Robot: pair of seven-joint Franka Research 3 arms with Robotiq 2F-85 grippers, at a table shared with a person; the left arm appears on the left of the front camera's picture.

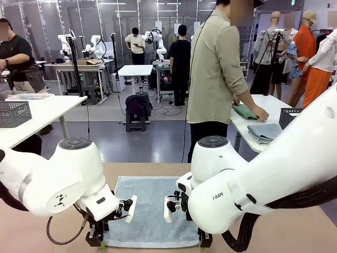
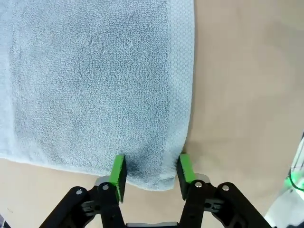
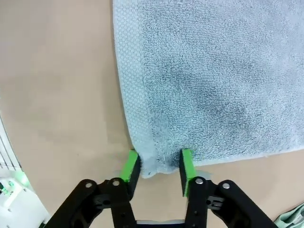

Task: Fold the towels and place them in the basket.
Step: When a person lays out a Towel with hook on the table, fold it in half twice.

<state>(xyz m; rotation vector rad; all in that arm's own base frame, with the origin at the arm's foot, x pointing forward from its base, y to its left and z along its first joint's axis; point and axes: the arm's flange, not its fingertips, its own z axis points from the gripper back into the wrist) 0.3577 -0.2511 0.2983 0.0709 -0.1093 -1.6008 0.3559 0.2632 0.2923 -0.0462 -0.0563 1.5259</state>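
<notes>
The arms hide near corners of the blue-grey towel (image 1: 150, 211) — a mint cloth (image 3: 294, 219) (edge-cropped) barely shows.

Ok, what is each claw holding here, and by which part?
The left claw and right claw each straddle a near corner of the blue-grey towel; neither pinches it yet.

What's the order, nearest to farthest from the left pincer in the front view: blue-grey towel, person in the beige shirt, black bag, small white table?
1. Blue-grey towel: under the left pincer, a corner between its pads.
2. Person in the beige shirt: beyond the tan table, right.
3. Black bag: mid-floor, behind that person.
4. Small white table: farthest back.
</notes>
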